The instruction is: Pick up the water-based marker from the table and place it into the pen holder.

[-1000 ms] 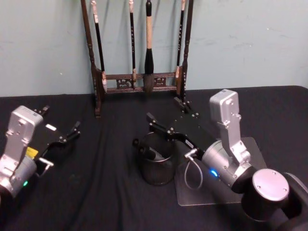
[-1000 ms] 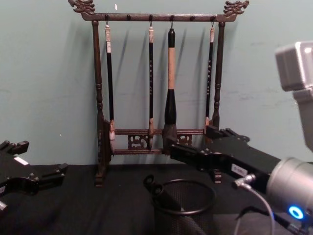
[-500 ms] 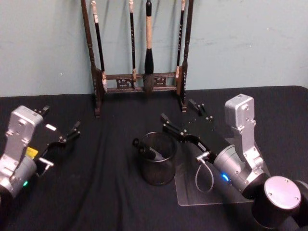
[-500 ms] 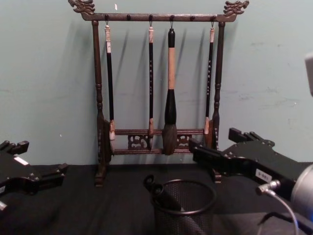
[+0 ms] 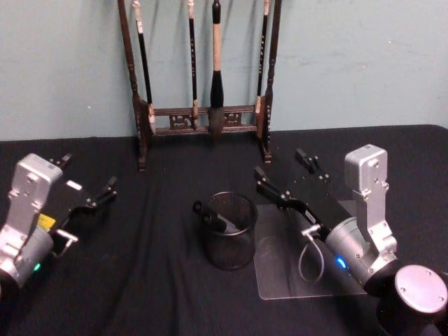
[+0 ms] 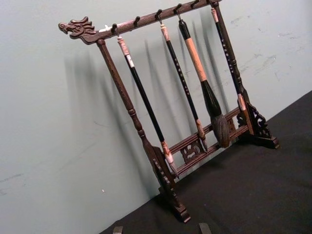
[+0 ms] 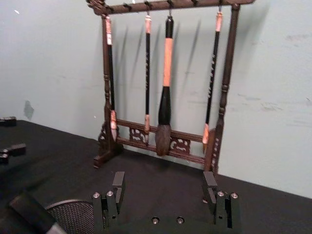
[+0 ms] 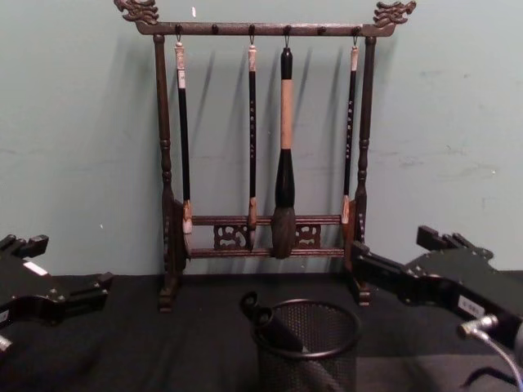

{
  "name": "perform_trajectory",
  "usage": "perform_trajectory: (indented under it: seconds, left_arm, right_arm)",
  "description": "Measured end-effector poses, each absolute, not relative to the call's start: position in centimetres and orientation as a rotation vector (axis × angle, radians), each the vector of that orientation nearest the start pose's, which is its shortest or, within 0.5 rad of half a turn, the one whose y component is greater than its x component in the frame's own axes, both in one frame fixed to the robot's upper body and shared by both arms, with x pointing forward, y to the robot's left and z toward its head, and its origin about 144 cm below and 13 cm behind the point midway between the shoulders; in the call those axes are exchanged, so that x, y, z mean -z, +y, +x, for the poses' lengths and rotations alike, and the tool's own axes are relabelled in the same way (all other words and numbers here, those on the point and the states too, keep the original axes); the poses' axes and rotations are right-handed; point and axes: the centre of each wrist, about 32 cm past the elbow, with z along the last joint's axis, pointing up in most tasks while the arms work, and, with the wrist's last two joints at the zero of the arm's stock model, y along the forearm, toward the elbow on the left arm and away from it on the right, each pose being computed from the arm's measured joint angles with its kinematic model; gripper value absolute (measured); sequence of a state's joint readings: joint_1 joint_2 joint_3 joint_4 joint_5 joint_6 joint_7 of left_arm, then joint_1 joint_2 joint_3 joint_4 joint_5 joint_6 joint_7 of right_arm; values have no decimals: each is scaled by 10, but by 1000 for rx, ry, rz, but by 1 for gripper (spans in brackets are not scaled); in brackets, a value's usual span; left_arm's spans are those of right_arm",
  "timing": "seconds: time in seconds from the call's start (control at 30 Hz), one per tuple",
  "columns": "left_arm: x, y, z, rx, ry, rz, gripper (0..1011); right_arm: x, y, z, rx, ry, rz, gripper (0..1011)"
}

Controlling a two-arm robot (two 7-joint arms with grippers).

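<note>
Inside the pen holder [image 5: 229,240] the water-based marker [image 5: 213,218] leans on the rim with its cap end poking out toward the robot's left, so the placing looks done. Just beside the cup, over a clear mat [image 5: 294,269], the right gripper [image 5: 285,172] is spread and empty; drawing away well means a path clear of rim and brush rack [image 5: 203,84]. Parked above the black table [image 5: 140,280], the left gripper [image 5: 89,182] is also spread

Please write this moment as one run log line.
marker: in holder | right pincer: open, empty, beside holder | left pincer: open, idle
</note>
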State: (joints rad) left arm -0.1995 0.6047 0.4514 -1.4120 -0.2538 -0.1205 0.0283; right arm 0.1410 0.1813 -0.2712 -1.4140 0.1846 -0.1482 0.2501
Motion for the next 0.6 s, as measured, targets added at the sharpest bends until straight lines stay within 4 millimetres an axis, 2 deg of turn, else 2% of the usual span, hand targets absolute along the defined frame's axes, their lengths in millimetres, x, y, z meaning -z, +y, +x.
perform_trajectory:
  seconds: [0.6]
  left_arm:
    - [-1140,310,489,-1248,-285,304,1009]
  right_arm:
    - [-1110,-217,488,1148,-64,0,1002]
